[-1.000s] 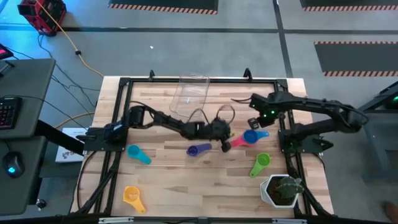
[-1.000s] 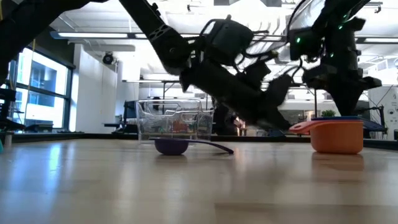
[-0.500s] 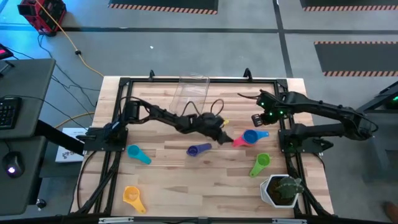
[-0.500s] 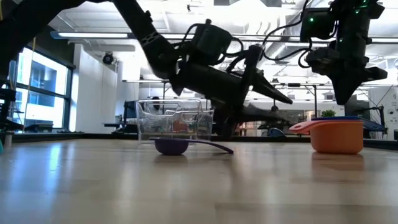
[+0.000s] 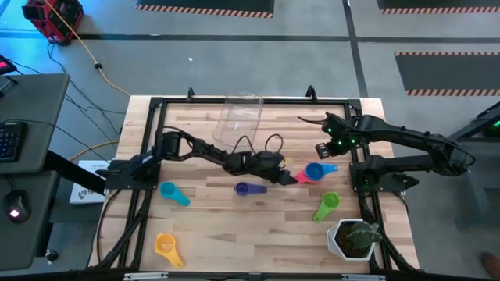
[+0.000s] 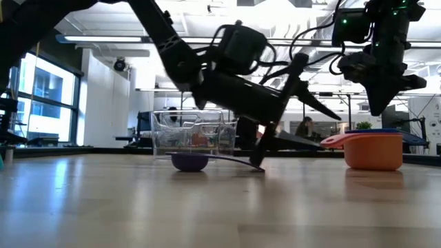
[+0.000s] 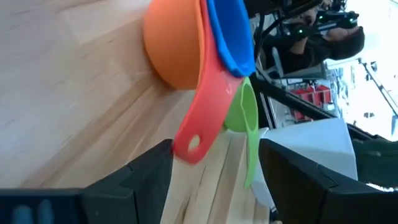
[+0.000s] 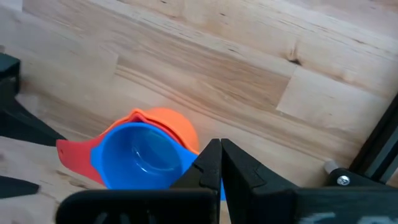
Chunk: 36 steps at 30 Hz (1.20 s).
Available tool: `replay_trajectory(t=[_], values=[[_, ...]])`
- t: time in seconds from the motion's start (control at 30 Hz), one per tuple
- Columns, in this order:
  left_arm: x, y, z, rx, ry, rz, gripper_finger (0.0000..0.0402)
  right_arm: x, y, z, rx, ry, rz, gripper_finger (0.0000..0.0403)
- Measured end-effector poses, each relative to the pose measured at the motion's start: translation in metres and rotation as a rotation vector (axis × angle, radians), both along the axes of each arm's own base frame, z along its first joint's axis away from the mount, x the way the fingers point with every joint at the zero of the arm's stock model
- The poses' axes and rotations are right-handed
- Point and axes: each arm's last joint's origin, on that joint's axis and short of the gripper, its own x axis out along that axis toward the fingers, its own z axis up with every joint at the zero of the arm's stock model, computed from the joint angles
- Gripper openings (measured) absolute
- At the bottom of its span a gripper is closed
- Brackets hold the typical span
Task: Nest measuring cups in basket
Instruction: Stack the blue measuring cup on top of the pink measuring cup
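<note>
since a second ago the left pincer (image 5: 287, 176) has spread, straddling the pink cup (image 5: 301, 176) handle mid-tabletop; blue cup (image 5: 315, 171) nested inside. right pincer (image 5: 321, 150) hovers above, pressed together. basket (image 5: 237, 117) near far edge.

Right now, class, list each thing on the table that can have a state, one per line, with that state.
Left gripper: open, at the pink cup's handle.
Right gripper: shut, above the blue cup.
Blue cup: nested in pink cup.
Purple cup: loose, upright.
Green cup: loose.
Basket: no cups inside.
</note>
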Motion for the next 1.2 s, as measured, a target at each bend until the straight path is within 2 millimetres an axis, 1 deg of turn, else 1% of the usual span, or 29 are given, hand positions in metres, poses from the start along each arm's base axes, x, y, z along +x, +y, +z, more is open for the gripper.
replay_trajectory(t=[0.1,0.23,0.33,0.43,0.63,0.7,0.73,0.87,1.03,1.2], values=[[0.005,0.0,0.002,0.001,0.016,0.003,0.023,0.0,0.0,0.0,0.0,-0.001,0.0,0.0],[0.005,0.001,0.002,0.033,0.016,0.011,0.0228,0.001,0.0,0.0,-0.001,-0.006,0.001,0.0],[0.005,0.001,0.002,0.032,0.017,0.01,0.0208,0.001,0.0,0.0,0.0,-0.009,0.001,0.0],[0.005,-0.004,0.002,0.044,0.02,0.016,0.0163,0.001,0.0,0.0,0.001,-0.01,-0.001,0.0],[0.005,-0.003,0.001,0.098,0.015,0.017,0.0045,0.002,-0.001,0.0,0.0,-0.021,-0.017,0.0],[0.005,-0.002,0.001,0.101,0.01,0.02,0.0015,0.002,-0.001,0.0,-0.001,-0.023,-0.017,0.0],[0.005,-0.002,0.001,0.102,0.009,0.02,0.001,0.002,-0.001,0.0,0.001,-0.023,-0.017,0.0],[0.005,-0.002,0.0,0.142,0.008,0.012,0.001,0.002,-0.001,0.0,0.004,-0.025,-0.016,0.0],[0.005,-0.001,0.0,0.144,0.008,0.012,0.0004,0.003,-0.001,0.001,-0.008,-0.039,0.007,0.0],[0.005,-0.001,0.0,0.153,0.005,-0.017,0.0002,0.017,-0.01,0.007,-0.081,-0.198,-0.001,0.0]])
